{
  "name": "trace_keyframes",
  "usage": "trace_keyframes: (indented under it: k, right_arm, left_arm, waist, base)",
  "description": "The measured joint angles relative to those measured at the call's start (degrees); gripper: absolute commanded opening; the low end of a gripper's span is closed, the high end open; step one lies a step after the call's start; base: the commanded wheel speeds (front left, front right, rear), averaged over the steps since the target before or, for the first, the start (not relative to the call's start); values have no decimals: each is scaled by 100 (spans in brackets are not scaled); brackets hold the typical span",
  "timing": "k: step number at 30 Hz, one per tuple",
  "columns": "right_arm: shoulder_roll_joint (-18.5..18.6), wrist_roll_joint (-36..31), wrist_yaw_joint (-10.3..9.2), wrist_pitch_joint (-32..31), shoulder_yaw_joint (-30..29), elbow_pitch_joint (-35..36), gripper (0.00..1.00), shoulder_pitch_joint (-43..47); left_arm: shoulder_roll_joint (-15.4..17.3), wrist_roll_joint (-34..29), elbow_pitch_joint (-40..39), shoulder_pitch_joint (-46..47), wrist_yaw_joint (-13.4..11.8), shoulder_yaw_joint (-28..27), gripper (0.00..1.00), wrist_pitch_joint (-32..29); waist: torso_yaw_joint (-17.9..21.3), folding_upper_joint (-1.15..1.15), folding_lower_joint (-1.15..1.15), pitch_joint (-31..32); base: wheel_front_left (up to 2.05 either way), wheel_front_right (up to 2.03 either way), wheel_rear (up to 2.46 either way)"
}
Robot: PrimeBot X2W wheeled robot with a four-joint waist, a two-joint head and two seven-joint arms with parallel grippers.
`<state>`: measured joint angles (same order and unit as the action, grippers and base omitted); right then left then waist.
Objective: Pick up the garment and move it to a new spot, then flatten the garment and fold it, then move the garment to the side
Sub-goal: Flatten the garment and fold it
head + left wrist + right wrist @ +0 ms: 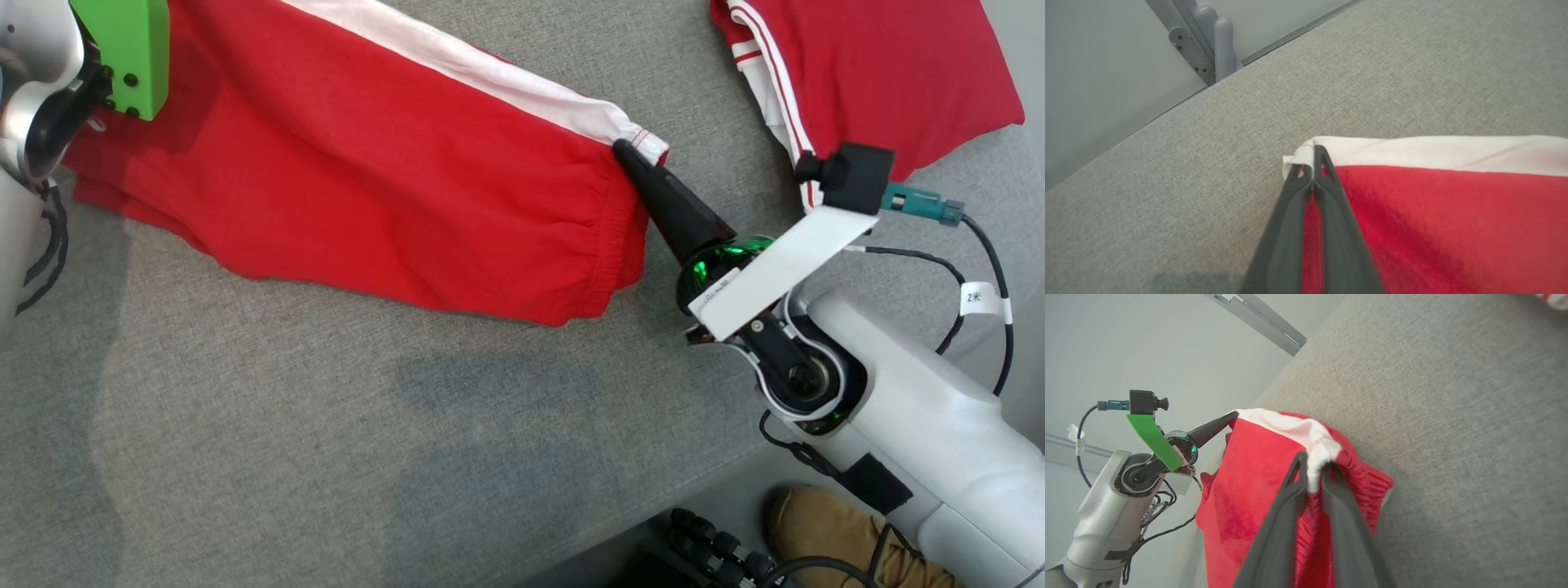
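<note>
The garment is red with a white side stripe and lies spread on the grey cloth surface. My right gripper has its dark fingers pinched on the white corner of the elastic band at the garment's right end. The right wrist view has that white cloth bunched between the fingertips of the right gripper. My left gripper is shut on the garment's other white-striped corner. In the right wrist view, the left gripper touches the far edge of the garment.
A second red garment with white stripes lies at the upper right of the surface. The surface's edge runs along the lower right, with a brown shoe and cables below it. A grey metal post stands past the far edge.
</note>
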<state>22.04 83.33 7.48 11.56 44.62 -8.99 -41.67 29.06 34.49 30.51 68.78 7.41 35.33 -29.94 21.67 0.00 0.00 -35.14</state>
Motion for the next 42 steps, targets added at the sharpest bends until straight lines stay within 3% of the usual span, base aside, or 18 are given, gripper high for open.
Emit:
trace_keyframes:
  k: [7,8,10,14,18,20,22,26,30,33,36,38,42]
  right_arm:
    - [260,-378,0,213,304,64,100,-76]
    - [355,-476,0,245,323,89,100,-58]
    - [571,-697,0,290,364,136,100,48]
    - [1048,-964,0,318,461,255,100,480]
    - [1606,-916,0,319,517,608,100,1018]
    - [1817,-1050,1,331,123,599,100,1303]
    - [1852,-1571,-1,343,-695,511,100,1625]
    - [1248,-3036,0,348,-2359,545,100,2613]
    - [411,-4816,0,348,-3523,746,100,3373]
    - [-203,-5950,1,348,-4170,965,100,3791]
    - [-589,-6963,2,348,-4511,1146,100,4101]
    - [-961,-7217,1,348,-4708,1209,100,4253]
    - [-1357,-7587,4,348,-4756,1234,100,4344]
  left_arm:
    - [-76,136,303,-1,8,131,0,143]
    - [-100,166,336,-16,8,132,16,185]
    - [-156,270,379,-115,8,120,100,236]
    - [-332,676,413,-580,8,23,100,227]
    - [-301,889,209,-1133,-46,-76,100,493]
    - [-232,825,-99,-1456,-142,-120,100,907]
    - [-124,686,-517,-1760,-346,-200,100,1479]
    - [66,244,-1245,-2627,-883,-247,100,2444]
    - [51,33,-1618,-3480,-1358,-292,100,3316]
    - [-172,46,-1630,-4016,-1454,-265,100,3894]
    - [-410,53,-1400,-4259,-1468,-260,100,4290]
    - [-564,-13,-1176,-4261,-1417,-266,100,4413]
    - [-748,-237,-642,-3991,-1180,-288,100,4473]
  waist:
    - [-37,0,0,126]
    - [-44,0,0,165]
    - [-56,0,0,262]
    - [-72,0,0,513]
    - [-90,0,0,831]
    - [-93,0,0,1009]
    - [-94,0,0,1197]
    - [-95,0,0,1571]
    - [-111,0,0,1911]
    - [-161,0,0,2130]
    - [-288,0,0,2290]
    - [-409,0,-1,2363]
    - [-671,0,-1,2406]
  base:
    - [0,0,0]
    - [0,0,0]
    - [0,0,0]
    - [0,0,0]
    - [0,0,0]
    - [0,0,0]
    - [0,0,0]
    - [0,0,0]
    - [0,0,0]
    - [0,0,0]
    - [0,0,0]
    - [0,0,0]
    - [0,0,0]
